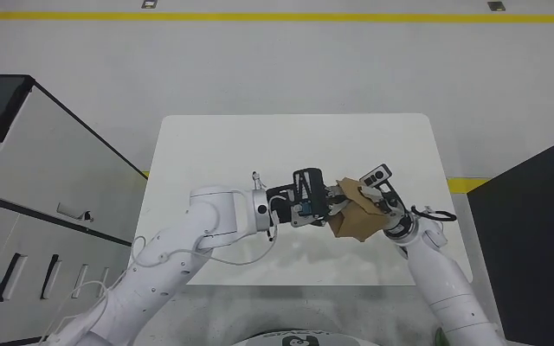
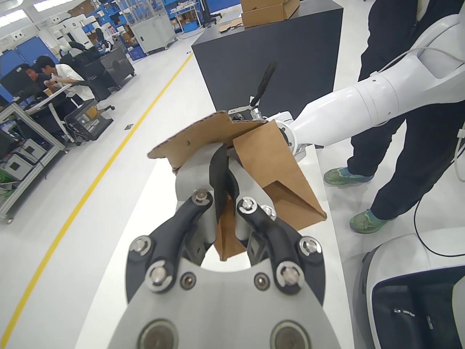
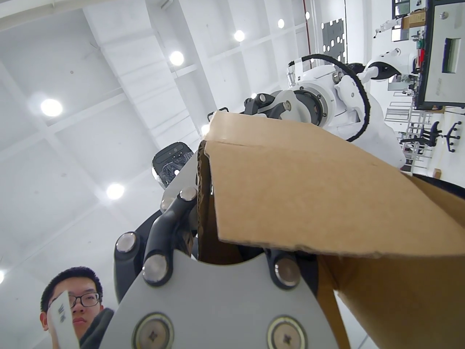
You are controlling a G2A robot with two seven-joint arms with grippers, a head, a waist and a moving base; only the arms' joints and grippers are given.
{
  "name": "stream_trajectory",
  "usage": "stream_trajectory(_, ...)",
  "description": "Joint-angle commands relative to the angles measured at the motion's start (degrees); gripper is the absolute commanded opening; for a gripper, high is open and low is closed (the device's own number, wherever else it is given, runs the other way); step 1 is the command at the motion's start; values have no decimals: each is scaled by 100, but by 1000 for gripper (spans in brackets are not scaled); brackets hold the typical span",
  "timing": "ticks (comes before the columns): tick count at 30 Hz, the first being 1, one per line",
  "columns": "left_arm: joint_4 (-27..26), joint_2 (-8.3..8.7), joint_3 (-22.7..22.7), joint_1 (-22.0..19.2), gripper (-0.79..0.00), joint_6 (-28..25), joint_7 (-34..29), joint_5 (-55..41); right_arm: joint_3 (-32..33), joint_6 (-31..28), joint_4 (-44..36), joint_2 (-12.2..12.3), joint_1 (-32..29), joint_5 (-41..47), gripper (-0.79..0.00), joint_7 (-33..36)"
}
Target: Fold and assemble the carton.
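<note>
A brown, partly folded carton point(image 1: 357, 216) hangs well above the white table point(image 1: 260, 147), near its front right, held between both arms. My left gripper point(image 1: 327, 206) comes in from the left and is shut on one of its flaps; in the left wrist view the dark fingers point(image 2: 219, 172) pinch the cardboard edge, with a folded panel point(image 2: 272, 168) slanting beyond them. My right gripper point(image 1: 374, 206) holds the carton's opposite side. In the right wrist view a wide panel point(image 3: 308, 201) covers most of the right gripper point(image 3: 203, 197), which is shut on the cardboard's edge.
A black cabinet point(image 1: 519, 233) stands off the table's right edge, with stacked cardboard boxes point(image 2: 270, 1) on top. A grey cabinet point(image 1: 52, 182) stands to the left. The table's back and left areas are bare.
</note>
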Motion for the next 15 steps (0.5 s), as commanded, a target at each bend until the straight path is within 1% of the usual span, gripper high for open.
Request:
stream_trajectory(1,17,-6,15,-16,-785,7,-6,-13,-6,7,-1,-2,0,-3,-785,0)
stream_trajectory(7,22,0,-76,-23,-785,68,-18,-28,64,-6,40,5,10,-1,-785,5)
stream_trajectory(15,-84,39,-292,88,-785,98,-21,-12,192,-32,123,21,38,-21,-785,0)
